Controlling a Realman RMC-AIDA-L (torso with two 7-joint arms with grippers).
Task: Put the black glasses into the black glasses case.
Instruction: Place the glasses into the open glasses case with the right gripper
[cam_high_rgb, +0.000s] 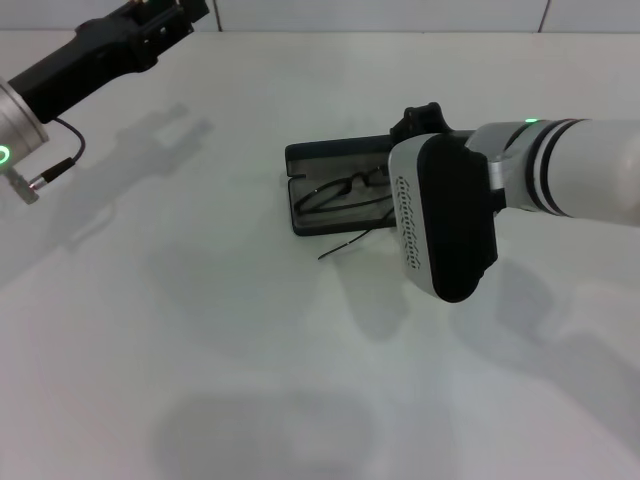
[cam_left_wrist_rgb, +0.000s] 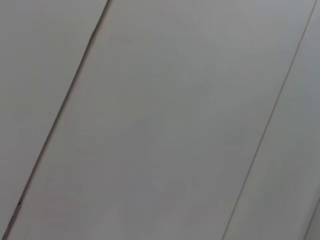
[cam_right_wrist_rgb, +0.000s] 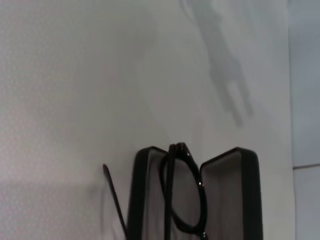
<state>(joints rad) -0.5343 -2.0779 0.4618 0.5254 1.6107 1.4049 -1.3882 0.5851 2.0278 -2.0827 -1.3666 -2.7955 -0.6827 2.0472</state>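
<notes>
Over on the left, the left gripper (cam_high_rgb: 185, 10) is raised at the far corner of the table (cam_high_rgb: 200, 350), well apart from the work and holding nothing I can see; only part of it shows, so I cannot tell whether its fingers are spread or closed. Its wrist camera sees only blank pale panels.

Toward the middle lies the case (cam_high_rgb: 300, 160), open flat on the table, its grey lining up. The glasses (cam_high_rgb: 335, 190) rest in the near half, front frame inside the tray. One temple arm (cam_high_rgb: 345, 245) sticks out over the near edge onto the table; the right wrist view shows the same thing, the frame lying in one half of the case (cam_right_wrist_rgb: 245, 190) while a slim arm (cam_right_wrist_rgb: 114, 200) pokes out beside the case wall.

On the right, the right arm reaches in above the case's right end. Its bulky wrist hides the right gripper (cam_high_rgb: 420, 122) almost entirely, so I cannot tell how wide the fingers are or whether they touch the frame.

By my reckoning the placing step is nearly finished: the glasses are mostly in, not fully. The next move calls for tucking that stray temple inside the tray, gently, since the thin frame could easily spring or slide out, and then closing the lid.
</notes>
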